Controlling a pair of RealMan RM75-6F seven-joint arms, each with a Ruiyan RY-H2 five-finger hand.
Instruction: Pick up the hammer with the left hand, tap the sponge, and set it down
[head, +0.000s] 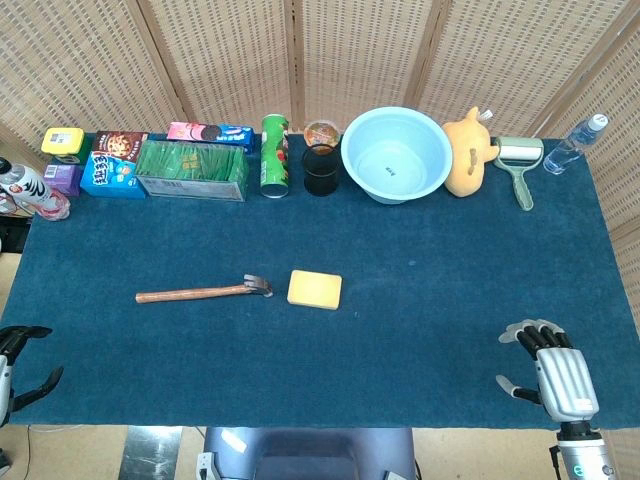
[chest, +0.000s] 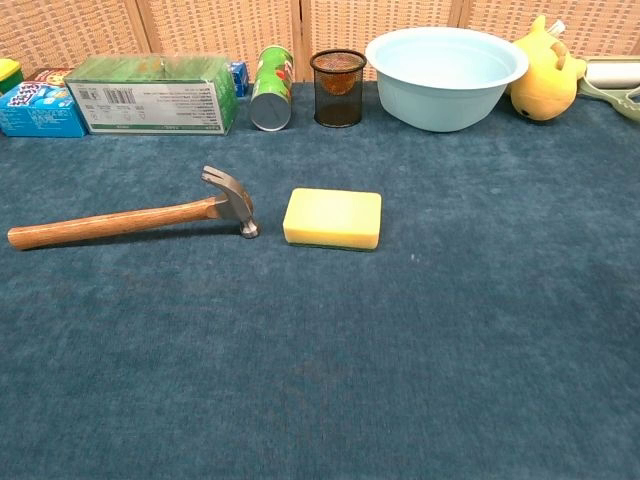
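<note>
A hammer (head: 200, 292) with a wooden handle and grey steel head lies flat on the blue tablecloth, its head pointing right; the chest view shows the hammer (chest: 130, 220) at mid-left. Just right of the head sits a yellow sponge (head: 315, 289), also the sponge (chest: 333, 217) in the chest view, a small gap apart from the hammer. My left hand (head: 20, 365) hovers at the table's front left edge, open and holding nothing, well short of the handle. My right hand (head: 550, 365) hovers open at the front right, fingers spread.
Along the back edge stand snack boxes (head: 115, 170), a green box (head: 192, 168), a green can (head: 274, 155), a black mesh cup (head: 322, 168), a light blue bowl (head: 396, 153), a yellow plush toy (head: 468, 150), a lint roller (head: 519, 165) and a water bottle (head: 575, 143).
</note>
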